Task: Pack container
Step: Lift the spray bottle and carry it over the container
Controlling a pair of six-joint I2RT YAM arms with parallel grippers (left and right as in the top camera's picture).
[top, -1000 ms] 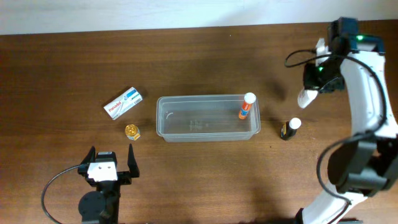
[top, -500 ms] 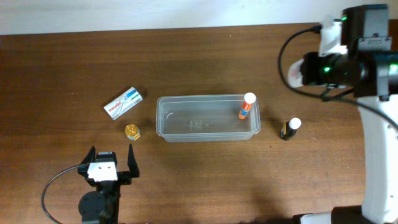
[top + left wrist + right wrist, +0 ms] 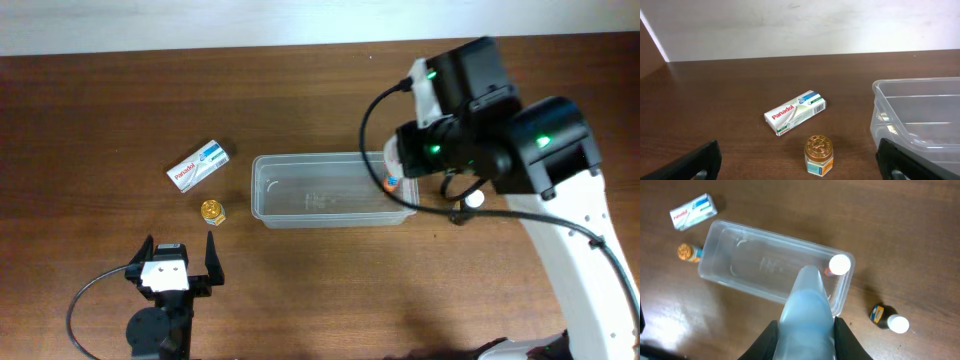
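- The container (image 3: 318, 221) is sitting in the middle of the brown table (image 3: 90, 110), its long sides running left to right and its open top facing up.
- An orange stick with a white cap (image 3: 840, 264) is standing upright inside the container, at its right end against the far wall.
- The right gripper (image 3: 806, 336) is pinching a pale tube (image 3: 807, 302) between its two fingers, with the tube's narrow tip pointing away from the wrist.
- In the right wrist view, the tube is hanging over the right end of the container, just beside the white cap; whether it is touching anything below cannot be told.
- In the overhead view, the right arm is covering the container's right end.
- A small dark bottle with a white cap (image 3: 889, 320) is standing upright on the table just right of the container, outside it.
- The left gripper (image 3: 180, 243) is waiting near the table's near edge with its fingers spread wide and nothing between them.
- A Panadol box (image 3: 795, 112) is lying flat to the left of the container, on the far side.
- A gold-lidded jar (image 3: 818, 155) is standing upright, nearer than the box and apart from the container's left end.
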